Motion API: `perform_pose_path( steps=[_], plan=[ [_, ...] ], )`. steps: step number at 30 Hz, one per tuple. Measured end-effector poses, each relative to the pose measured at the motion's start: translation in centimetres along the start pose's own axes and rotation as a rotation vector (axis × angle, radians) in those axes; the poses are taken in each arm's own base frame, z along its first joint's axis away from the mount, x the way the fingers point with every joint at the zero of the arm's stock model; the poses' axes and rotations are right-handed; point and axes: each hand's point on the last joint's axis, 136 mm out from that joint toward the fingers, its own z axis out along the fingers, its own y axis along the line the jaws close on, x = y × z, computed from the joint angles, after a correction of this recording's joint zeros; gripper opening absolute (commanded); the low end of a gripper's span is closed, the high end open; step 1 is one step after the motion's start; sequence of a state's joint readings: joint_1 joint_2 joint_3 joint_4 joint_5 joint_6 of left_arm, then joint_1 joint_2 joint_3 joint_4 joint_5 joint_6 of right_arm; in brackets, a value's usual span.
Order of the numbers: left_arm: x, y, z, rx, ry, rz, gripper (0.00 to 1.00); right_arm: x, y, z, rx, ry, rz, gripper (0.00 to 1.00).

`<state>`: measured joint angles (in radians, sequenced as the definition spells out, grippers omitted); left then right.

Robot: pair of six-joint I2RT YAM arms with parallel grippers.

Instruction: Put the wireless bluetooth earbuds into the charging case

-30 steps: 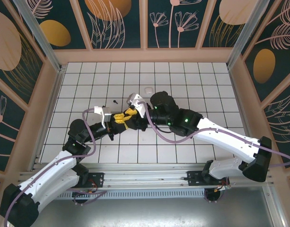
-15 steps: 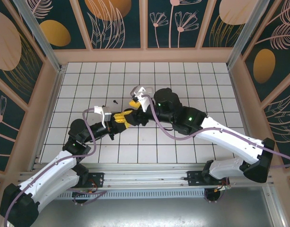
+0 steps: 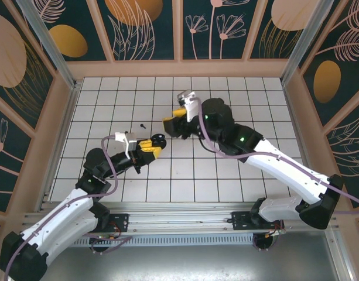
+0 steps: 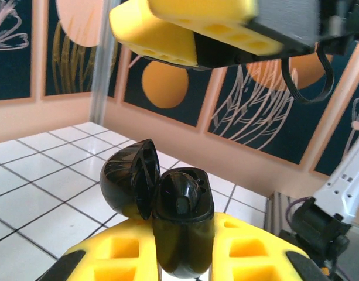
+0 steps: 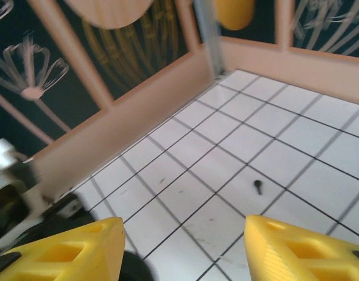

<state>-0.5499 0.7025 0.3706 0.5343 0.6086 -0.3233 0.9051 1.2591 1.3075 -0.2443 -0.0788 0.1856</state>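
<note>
My left gripper (image 3: 154, 146) is shut on the black charging case (image 3: 160, 139), held upright between its yellow fingers (image 4: 112, 253) above the tiles. In the left wrist view the case (image 4: 183, 231) has its lid (image 4: 127, 184) swung open to the left, and a black earbud (image 4: 180, 201) sits inside it. Another black earbud (image 3: 143, 125) with a short stem lies loose on a tile a little beyond and to the left of the case; the right wrist view shows this earbud (image 5: 258, 187) too. My right gripper (image 3: 173, 119) hovers open just beyond the case, with nothing between its fingertips (image 5: 74, 249).
The white tiled floor (image 3: 238, 99) is fenced by low wooden walls (image 3: 179, 69) with dark patterned panels. The right arm (image 3: 267, 155) crosses the right half of the floor. In the left wrist view two yellow right fingers hang over the case.
My right gripper has drawn back from the case toward the far right and opened wider. The left gripper and the case have stayed where they were.
</note>
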Motion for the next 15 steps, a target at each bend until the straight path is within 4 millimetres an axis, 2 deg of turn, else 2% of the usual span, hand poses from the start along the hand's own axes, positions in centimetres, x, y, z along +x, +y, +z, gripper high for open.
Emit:
perform_pose_path(
  steps=[4,7,11,15],
  plan=[
    [-0.3,0.6,-1.0,-0.077,-0.006,0.037,0.0,-0.8,-4.9,-0.2,0.11,-0.025,0.124,0.53],
    [-0.3,1.3,-1.8,-0.147,0.003,0.058,0.0,0.1,-7.3,1.1,0.161,0.0,0.195,0.53],
    [0.0,2.4,-2.8,-0.245,0.017,0.059,0.0,3.5,-9.2,5.2,0.185,0.108,0.247,0.5],
    [0.8,3.8,-3.4,-0.328,0.044,0.038,0.0,7.6,-10.8,10.2,0.195,0.235,0.295,0.48]
  ],
)
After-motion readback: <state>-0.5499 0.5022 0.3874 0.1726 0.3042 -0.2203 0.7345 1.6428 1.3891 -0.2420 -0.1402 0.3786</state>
